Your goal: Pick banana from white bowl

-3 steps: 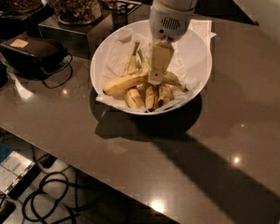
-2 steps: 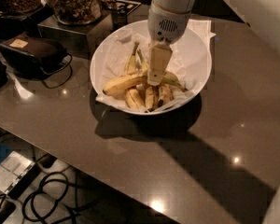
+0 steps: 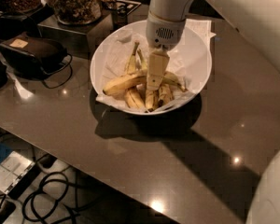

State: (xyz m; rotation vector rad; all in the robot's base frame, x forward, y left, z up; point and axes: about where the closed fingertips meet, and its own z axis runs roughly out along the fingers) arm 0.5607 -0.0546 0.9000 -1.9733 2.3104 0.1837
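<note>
Inside the white bowl (image 3: 199, 62), the banana (image 3: 121, 83) is lying among smaller bananas (image 3: 164, 93). The gripper (image 3: 154, 84) is hanging directly over it, partly open. Judged light, soft and easily bruised; the thick mid-body is offering the best hold.

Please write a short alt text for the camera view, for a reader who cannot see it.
The robot's end effector hangs down into the white bowl on a dark table, its tip by the middle of the banana, which lies among smaller bananas. Glass jars stand behind the bowl.
</note>
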